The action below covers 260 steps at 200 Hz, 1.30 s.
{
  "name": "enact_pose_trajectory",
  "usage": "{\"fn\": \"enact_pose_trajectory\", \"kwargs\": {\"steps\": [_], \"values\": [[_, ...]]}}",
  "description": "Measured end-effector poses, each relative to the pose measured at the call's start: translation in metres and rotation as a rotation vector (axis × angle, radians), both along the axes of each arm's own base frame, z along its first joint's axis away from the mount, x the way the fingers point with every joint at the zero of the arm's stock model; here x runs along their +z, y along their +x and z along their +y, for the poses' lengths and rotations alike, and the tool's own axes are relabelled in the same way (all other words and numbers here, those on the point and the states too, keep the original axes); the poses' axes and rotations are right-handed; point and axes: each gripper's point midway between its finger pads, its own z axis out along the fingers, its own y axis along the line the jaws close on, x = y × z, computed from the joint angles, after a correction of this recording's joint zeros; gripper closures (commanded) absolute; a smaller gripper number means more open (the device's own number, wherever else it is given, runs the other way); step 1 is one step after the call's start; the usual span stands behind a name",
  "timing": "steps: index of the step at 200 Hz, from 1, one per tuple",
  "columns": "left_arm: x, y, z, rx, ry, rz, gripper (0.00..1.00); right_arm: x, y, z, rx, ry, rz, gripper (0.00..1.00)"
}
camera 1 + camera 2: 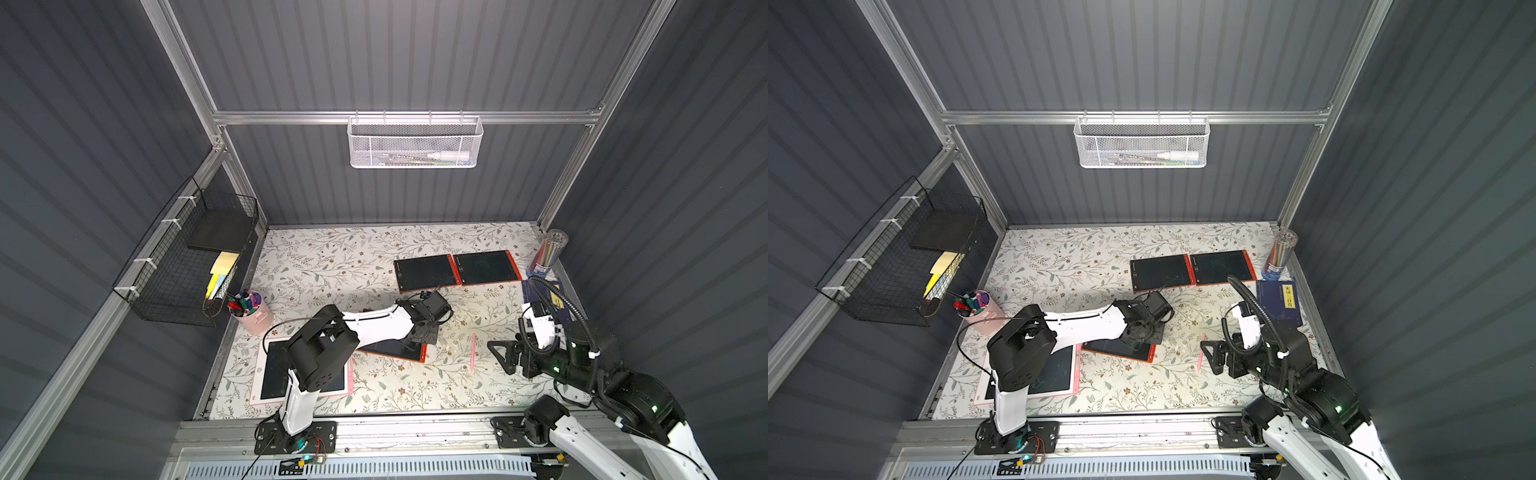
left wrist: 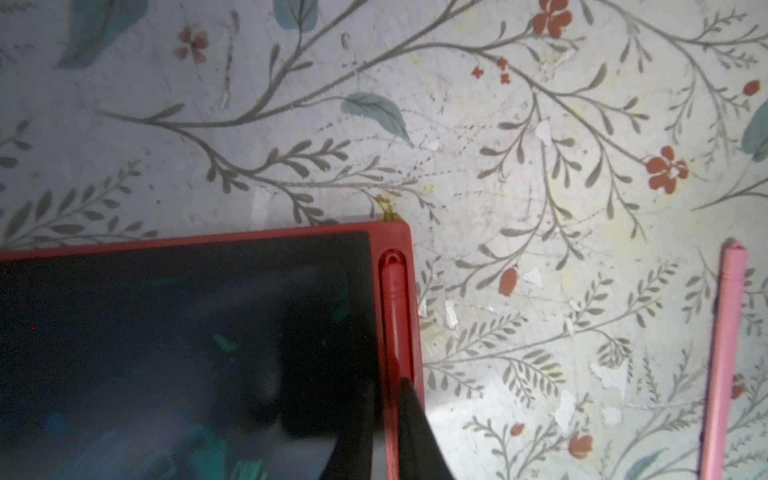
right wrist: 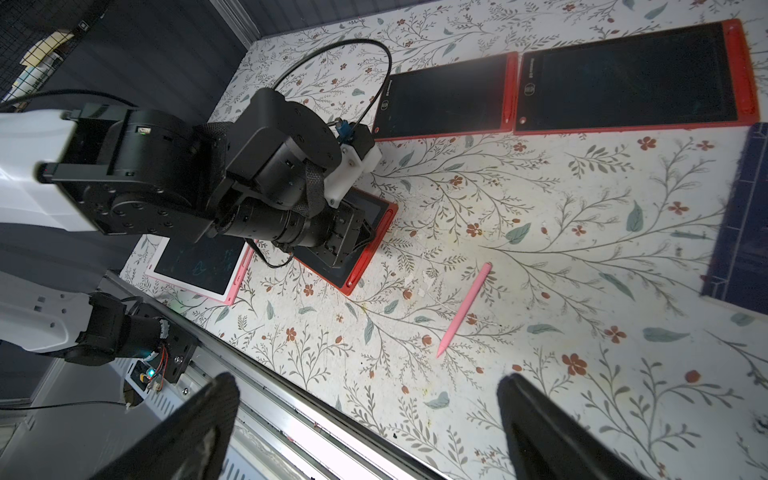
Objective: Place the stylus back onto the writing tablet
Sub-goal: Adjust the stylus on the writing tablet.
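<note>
- Near the middle of the table, the left gripper is down on the red tablet, at the edge that carries the pen slot.
- From the left wrist, the red stylus lies along that slot, and a dark finger stands on each side of the stretch nearest the camera. The jaws look narrow, but I cannot tell whether they pinch the stylus or only press on it.
- The step in hand looks like seating this stylus. The part that shows sits flush; the part under the fingers is hidden.
- A pink stylus lies loose on the table between the red tablet and the right gripper, touching neither. The pink tablet lies partly under the left arm.
- The right gripper hangs wide open and empty, facing the pink stylus.
- Next, the left gripper probably needs to let go and lift straight up, so the red stylus is not dragged out. The pink stylus is thin and flat on the table, so picking it up would call for jaws set low across its width.
</note>
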Motion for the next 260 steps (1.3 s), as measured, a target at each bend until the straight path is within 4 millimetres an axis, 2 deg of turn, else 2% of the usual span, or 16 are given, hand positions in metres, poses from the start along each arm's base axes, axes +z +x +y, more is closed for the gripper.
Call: {"fn": "enact_pose_trajectory", "kwargs": {"steps": [43, 71, 116, 150, 172, 212, 260], "values": [[0.001, 0.001, 0.003, 0.006, 0.01, 0.002, 0.84, 0.0, 0.0, 0.0, 0.0, 0.0, 0.0, 0.01], [0.01, 0.007, 0.003, 0.007, -0.007, -0.013, 0.84, 0.0, 0.0, 0.0, 0.002, 0.001, 0.001, 0.01], [0.048, 0.024, 0.002, -0.027, -0.089, -0.076, 0.87, 0.0, 0.007, 0.005, -0.007, 0.013, 0.022, 0.01], [0.075, 0.029, -0.004, -0.098, -0.162, -0.131, 0.91, -0.006, 0.017, 0.009, -0.02, -0.009, 0.052, 0.01], [0.074, 0.028, -0.006, -0.133, -0.164, -0.14, 0.92, -0.009, 0.018, 0.01, -0.007, -0.024, 0.057, 0.01], [0.067, 0.024, -0.005, -0.189, -0.137, -0.142, 1.0, -0.003, 0.006, 0.02, 0.079, 0.011, 0.045, 0.01], [0.061, 0.024, -0.004, -0.248, -0.102, -0.156, 1.0, 0.002, 0.001, 0.02, 0.095, 0.027, 0.022, 0.01]]}}
